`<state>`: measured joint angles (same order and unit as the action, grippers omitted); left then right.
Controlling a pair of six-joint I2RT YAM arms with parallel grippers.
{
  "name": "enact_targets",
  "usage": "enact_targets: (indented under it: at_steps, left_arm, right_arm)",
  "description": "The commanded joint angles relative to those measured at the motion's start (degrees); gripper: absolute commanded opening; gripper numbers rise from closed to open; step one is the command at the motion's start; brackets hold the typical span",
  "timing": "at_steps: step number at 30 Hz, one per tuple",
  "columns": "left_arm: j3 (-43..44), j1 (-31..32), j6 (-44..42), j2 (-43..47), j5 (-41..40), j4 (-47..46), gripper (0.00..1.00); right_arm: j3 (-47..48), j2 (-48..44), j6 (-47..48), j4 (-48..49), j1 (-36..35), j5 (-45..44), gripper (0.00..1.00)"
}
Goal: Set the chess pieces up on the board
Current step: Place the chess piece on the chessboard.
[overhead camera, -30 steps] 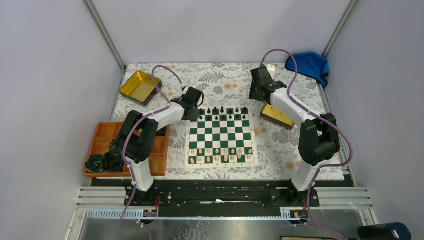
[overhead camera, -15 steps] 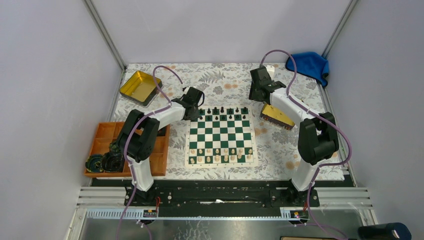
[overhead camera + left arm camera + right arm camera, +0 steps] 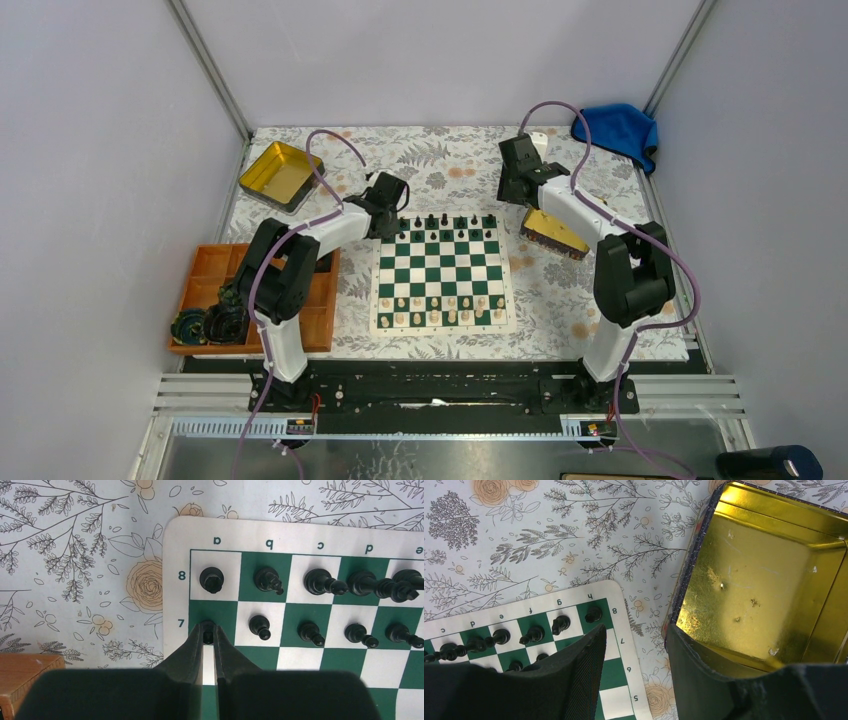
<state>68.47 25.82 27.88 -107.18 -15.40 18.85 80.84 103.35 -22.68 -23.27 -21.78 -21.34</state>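
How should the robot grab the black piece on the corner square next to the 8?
Best from straight above, pinching the round top. The corner piece stands upright, and the board has bare cream border on its outer side, so one finger could drop there and the other into the gap before the next piece.

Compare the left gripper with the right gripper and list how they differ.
The left gripper is shut on a black pawn at square a7; the right gripper is open with nothing between its fingers. The left gripper is over the board at its a-file corner; the right gripper is off its h-file corner, beside a gold tin. Both are at the board's black-piece end.
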Motion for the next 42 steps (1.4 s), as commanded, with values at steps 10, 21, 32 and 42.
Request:
enact_targets:
  at_steps: [10,21,32,42]
  left_arm:
    - [2.2,-0.34,-0.98,-1.29,0.61,-1.43,0.0]
    - [1.91,-0.42,-0.75,-1.4,0.25,-1.19,0.06]
    - [1.23,-0.42,-0.19,-0.73,-0.45,-1.5,0.32]
    - [1.24,-0.68,-0.45,3.9,-4.1,1.35,0.44]
  right_arm:
    - [3.45,0.39,0.66,0.66,0.25,0.07,0.54]
    - [3.67,0.86,0.62,0.55,0.26,0.16,0.54]
    - [3.8,1.14,0.61,0.63,0.26,0.25,0.54]
    - [4.15,1.11,0.87,0.28,0.46,-1.08,0.54]
